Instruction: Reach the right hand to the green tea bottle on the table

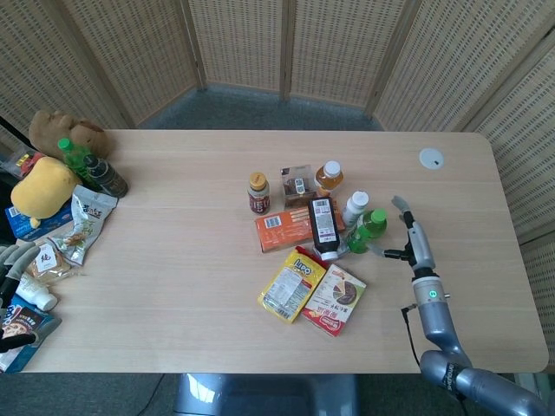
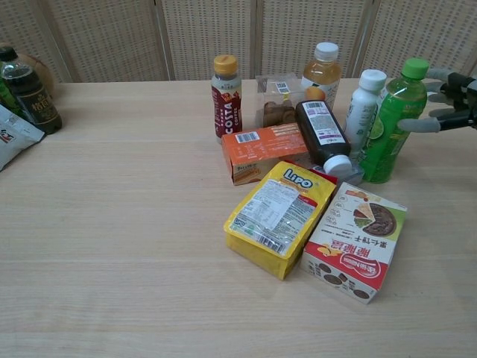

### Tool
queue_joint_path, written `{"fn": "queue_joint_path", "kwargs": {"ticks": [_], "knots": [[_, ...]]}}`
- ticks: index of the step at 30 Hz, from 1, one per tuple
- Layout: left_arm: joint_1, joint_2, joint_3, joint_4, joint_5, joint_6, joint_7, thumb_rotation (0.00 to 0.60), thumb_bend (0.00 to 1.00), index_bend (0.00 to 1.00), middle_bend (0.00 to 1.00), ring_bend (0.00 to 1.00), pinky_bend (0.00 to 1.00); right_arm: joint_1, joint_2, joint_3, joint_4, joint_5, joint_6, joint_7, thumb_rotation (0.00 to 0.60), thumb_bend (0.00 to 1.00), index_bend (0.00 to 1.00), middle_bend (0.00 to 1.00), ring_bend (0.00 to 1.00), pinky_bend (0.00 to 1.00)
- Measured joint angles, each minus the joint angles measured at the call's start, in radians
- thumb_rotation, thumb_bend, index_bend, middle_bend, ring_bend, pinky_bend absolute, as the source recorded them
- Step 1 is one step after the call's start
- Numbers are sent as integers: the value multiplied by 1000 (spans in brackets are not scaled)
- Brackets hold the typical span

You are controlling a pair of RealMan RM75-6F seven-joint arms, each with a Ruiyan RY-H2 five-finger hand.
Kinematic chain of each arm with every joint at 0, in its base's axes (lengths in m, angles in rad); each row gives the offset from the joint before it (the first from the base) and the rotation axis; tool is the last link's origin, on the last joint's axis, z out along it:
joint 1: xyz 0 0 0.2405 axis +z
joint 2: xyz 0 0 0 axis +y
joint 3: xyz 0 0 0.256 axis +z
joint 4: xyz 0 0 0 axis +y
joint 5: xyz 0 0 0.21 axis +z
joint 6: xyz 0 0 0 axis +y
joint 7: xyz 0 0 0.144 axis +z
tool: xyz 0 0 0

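The green tea bottle point(image 1: 368, 230) point(image 2: 393, 127) stands upright with a green cap at the right end of a cluster of goods in the table's middle. My right hand point(image 1: 406, 241) point(image 2: 452, 100) is just to the right of it, fingers spread and holding nothing. One finger reaches toward the bottle's middle, and I cannot tell whether it touches. At the left edge of the head view only a few grey fingers of my left hand point(image 1: 10, 256) show, among snack packets.
Beside the green bottle stand a white bottle point(image 1: 355, 206), an amber juice bottle point(image 1: 329, 176) and a Costa bottle point(image 1: 257, 192). A dark bottle point(image 1: 323, 227) lies across an orange box point(image 1: 283, 230). A yellow bag point(image 1: 292, 284) and a red box point(image 1: 335, 299) lie in front.
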Motion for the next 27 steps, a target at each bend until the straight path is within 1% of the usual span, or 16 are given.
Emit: {"fn": "queue_joint_path", "kwargs": {"ticks": [6,12,13,14,16,17,18,19,20,21,22,24,27], "knots": [[1,6,-3,2,-11,2,-14,600,0,31,0,0,0,15,-66,20,32,18,17,-19,600,0,0,0,0,0],[1,12,-6,9,-26,1,-33,600,0,35,0,0,0,22,-134,47,91,29,64,-24,600,0,0,0,0,0],[1,13,-7,9,-29,-2,-36,600,0,35,0,0,0,23,-145,52,102,30,73,-25,600,0,0,14,0,0],[0,14,-7,9,-29,-2,-36,600,0,34,0,0,0,24,-159,58,116,32,88,-27,600,0,8,63,5,0],[1,14,-6,9,-27,-2,-37,600,0,34,0,0,0,25,-184,69,139,35,119,-30,600,0,63,233,87,18],[1,14,-6,8,-27,-1,-37,600,0,35,0,0,0,26,-204,79,156,38,141,-30,600,0,116,342,172,70],[1,14,-6,8,-27,-1,-36,600,0,35,0,0,0,26,-220,88,170,40,158,-30,600,0,183,463,280,167],[1,13,-6,9,-27,-2,-36,600,0,34,0,0,0,27,-236,97,184,42,175,-30,600,0,237,550,357,263],[1,13,-6,9,-27,-3,-36,600,0,35,0,0,0,29,-255,106,204,44,196,-30,600,0,277,605,411,333],[0,13,-6,9,-28,-4,-37,600,0,35,0,0,0,31,-269,111,219,44,209,-31,600,0,321,652,468,409],[0,14,-6,9,-29,-5,-38,600,0,35,0,0,0,33,-282,115,234,43,218,-31,600,0,347,674,499,451],[0,15,-6,9,-29,-5,-41,600,0,36,0,0,0,37,-306,123,263,42,230,-29,600,0,430,731,582,568],[0,16,-7,9,-28,-2,-44,600,0,35,0,0,0,40,-326,130,286,36,242,-17,600,0,535,817,665,686]]}}
